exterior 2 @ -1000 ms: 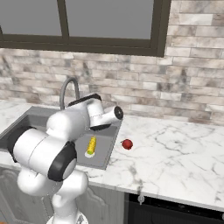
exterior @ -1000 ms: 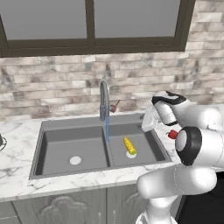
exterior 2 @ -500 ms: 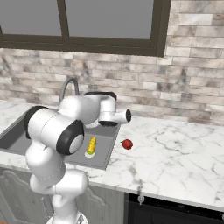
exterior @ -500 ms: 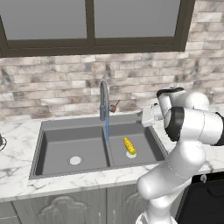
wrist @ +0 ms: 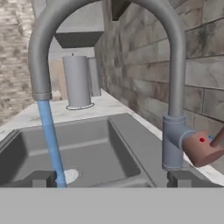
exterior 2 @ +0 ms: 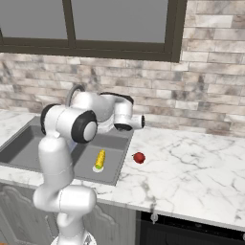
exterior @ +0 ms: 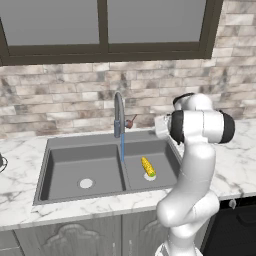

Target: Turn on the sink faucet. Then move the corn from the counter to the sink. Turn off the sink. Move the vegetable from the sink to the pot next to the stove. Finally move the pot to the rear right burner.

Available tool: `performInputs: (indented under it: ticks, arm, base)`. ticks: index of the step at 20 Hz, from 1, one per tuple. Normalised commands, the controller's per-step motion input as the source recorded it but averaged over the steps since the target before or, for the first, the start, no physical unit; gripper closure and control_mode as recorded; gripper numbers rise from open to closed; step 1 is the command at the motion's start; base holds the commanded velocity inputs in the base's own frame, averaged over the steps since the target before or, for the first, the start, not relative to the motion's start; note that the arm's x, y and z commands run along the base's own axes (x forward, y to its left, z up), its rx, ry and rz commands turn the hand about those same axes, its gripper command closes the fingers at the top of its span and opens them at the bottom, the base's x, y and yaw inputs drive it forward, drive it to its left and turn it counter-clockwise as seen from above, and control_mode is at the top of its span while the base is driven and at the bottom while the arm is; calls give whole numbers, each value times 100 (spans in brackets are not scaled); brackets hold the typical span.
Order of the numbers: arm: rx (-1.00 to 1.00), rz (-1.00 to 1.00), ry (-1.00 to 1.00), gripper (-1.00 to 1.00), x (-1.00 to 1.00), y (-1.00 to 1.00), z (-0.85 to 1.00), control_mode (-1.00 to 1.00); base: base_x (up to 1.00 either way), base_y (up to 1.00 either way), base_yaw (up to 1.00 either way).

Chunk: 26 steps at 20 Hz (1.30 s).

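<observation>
the corn [exterior: 147, 166] lies in the right basin of the sink [exterior: 55, 165], centre of the left base view, near the drain and clear of the basin walls. a blue stream [wrist: 51, 142] falls from the sink faucet [exterior: 119, 114], centre frame, beside the divider. the gripper [wrist: 111, 178], bottom of the hand view, is spread wide and empty, facing the red-tipped lever [wrist: 201, 148] at right. a small red object [exterior 2: 139, 157] sits mid-frame near the sink's right edge on the counter [exterior 2: 201, 167], which stretches bare toward the right.
</observation>
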Motion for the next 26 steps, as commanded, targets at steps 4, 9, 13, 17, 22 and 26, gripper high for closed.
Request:
performInputs:
  ticks: [4, 9, 13, 17, 22, 26]
  arm:
    - [3, 0, -2, -100, 55, 9, -2, -100]
    - [0, 0, -2, -100, 47, 0, -3, -100]
    - [0, 0, 0, -100, 40, 4, -3, -100]
    - [0, 0, 0, -100, 36, 12, -6, -100]
    - [0, 0, 0, -100, 28, 20, -7, -100]
    - [0, 0, 0, -100, 30, 21, -9, -100]
  base:
    - [0, 0, 0]
    - [0, 0, 0]
    - [0, 0, 0]
    - [0, 0, 0]
    - [0, 0, 0]
    - [0, 0, 0]
